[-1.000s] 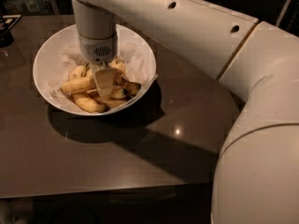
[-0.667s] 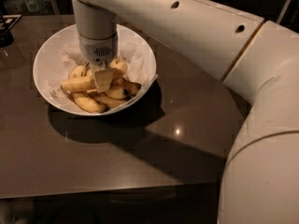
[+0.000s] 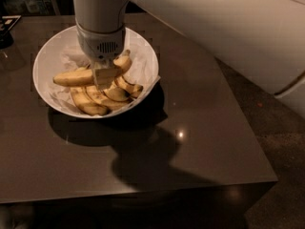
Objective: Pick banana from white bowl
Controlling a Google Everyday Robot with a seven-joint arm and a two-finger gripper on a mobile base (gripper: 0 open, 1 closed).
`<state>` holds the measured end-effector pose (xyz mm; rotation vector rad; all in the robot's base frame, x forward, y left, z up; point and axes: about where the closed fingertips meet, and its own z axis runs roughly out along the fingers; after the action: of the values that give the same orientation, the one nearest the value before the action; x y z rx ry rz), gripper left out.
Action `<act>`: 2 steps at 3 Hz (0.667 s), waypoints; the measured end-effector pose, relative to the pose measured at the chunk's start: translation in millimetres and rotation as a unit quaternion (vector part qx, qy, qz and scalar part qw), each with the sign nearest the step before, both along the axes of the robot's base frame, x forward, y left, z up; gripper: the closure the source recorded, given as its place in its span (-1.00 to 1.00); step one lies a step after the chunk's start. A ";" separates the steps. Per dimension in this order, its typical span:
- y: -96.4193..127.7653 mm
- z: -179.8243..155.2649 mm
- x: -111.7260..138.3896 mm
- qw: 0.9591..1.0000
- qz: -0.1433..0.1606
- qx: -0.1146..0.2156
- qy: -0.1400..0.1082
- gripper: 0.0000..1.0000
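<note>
The white bowl (image 3: pixel 50 56) sits on the dark table at the upper left, lined with crumpled white paper. Several bananas lie in it. The longest banana (image 3: pixel 71 77), pale yellow and nearly straight, is held across the bowl above the shorter curved ones (image 3: pixel 100 99). My gripper (image 3: pixel 106 74) comes straight down from the white arm over the bowl's middle and is shut on this banana near its right half. The banana's right tip (image 3: pixel 125 60) sticks out beyond the gripper.
The dark glossy table (image 3: pixel 190 142) has its right edge and front edge close by. My big white arm (image 3: pixel 238 27) spans the upper right. A dark object (image 3: pixel 7 30) sits at the table's far left corner.
The view of the bowl has stayed the same. The long banana now sits higher than the others, lifted in my gripper.
</note>
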<state>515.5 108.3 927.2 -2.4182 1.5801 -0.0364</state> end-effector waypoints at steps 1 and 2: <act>-6.6 20.2 -22.9 1.000 0.008 0.019 -0.019 1.00; -20.5 31.1 -50.3 0.999 0.001 0.034 -0.030 1.00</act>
<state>465.3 87.8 958.3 -2.3442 1.5276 -0.0533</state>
